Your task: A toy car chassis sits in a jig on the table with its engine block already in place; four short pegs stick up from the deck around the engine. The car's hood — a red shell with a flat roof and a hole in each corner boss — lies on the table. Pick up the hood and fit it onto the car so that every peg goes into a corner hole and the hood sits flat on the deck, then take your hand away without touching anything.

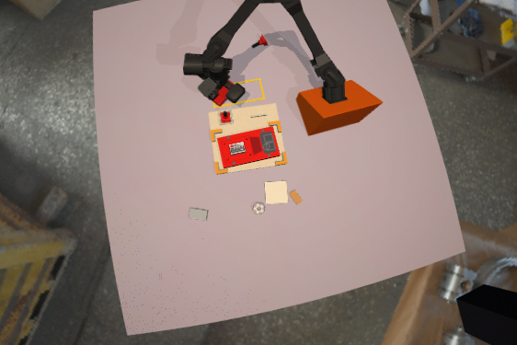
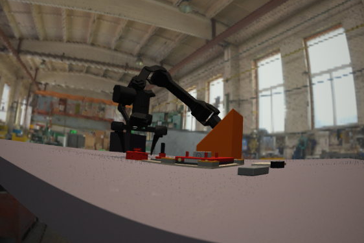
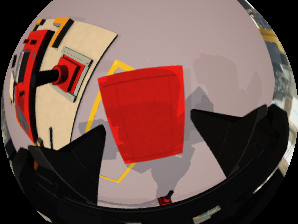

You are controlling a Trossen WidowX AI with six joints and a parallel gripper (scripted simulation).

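The red hood (image 1: 222, 97) (image 2: 136, 155) (image 3: 145, 112) lies on the table, turned at an angle, partly over the left end of the yellow outline (image 1: 262, 88). My gripper (image 1: 222, 90) (image 2: 138, 151) (image 3: 148, 121) is open and empty, low over the hood, with one finger toward each side of it in the wrist view. Whether the fingers touch it cannot be told. The red chassis (image 1: 248, 145) (image 2: 227, 159) sits in the jig (image 1: 241, 114) (image 3: 95, 50) between orange corner brackets, with the engine block (image 1: 237, 148) (image 2: 201, 154) on its deck. Short red pegs stand around the engine in the exterior view.
A red piece with an upright black handle (image 1: 225, 117) (image 2: 162, 149) (image 3: 46, 77) stands on the jig beside the hood. Another red piece (image 1: 262, 40) lies behind. A grey block (image 1: 198, 213) (image 2: 253, 171), a cream square (image 1: 276, 192) and an orange block (image 1: 295, 197) lie in front.
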